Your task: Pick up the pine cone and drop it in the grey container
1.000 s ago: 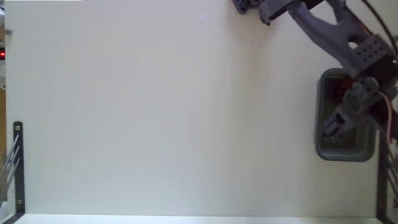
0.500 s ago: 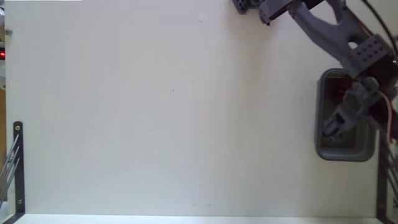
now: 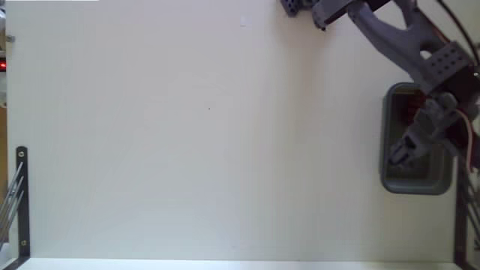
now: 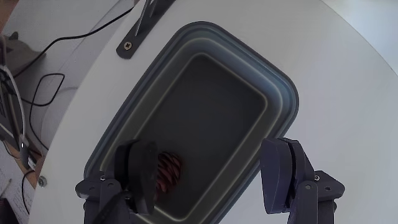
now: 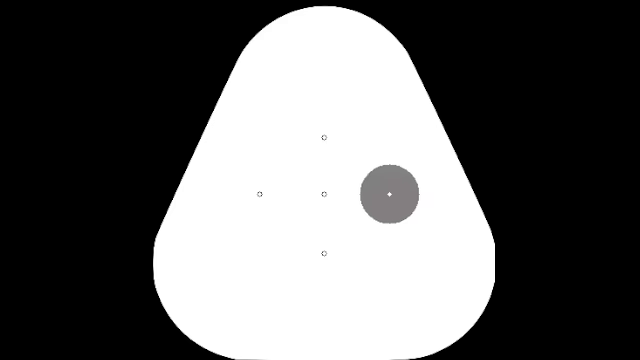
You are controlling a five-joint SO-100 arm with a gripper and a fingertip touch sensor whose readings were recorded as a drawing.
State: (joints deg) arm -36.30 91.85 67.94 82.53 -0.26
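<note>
The grey container (image 3: 387, 127) stands at the right side of the white table in the fixed view. In the wrist view the container (image 4: 285, 93) fills the middle. The reddish-brown pine cone (image 4: 168, 172) lies on its dark floor near the lower left corner, beside the left finger (image 4: 142, 167) and free of it. A dark reddish patch (image 3: 409, 103) at the container's upper end in the fixed view looks like the pine cone. My gripper (image 3: 397, 155) (image 4: 211, 149) hangs over the container, open, with nothing between its fingers.
Black metal brackets stand at the table's left edge (image 3: 21, 201) and right edge (image 3: 459, 217); one bracket (image 4: 140, 28) lies just beyond the container. Cables (image 4: 50, 81) run on the floor past the table's rim. The arm's base (image 3: 315, 9) sits at the top.
</note>
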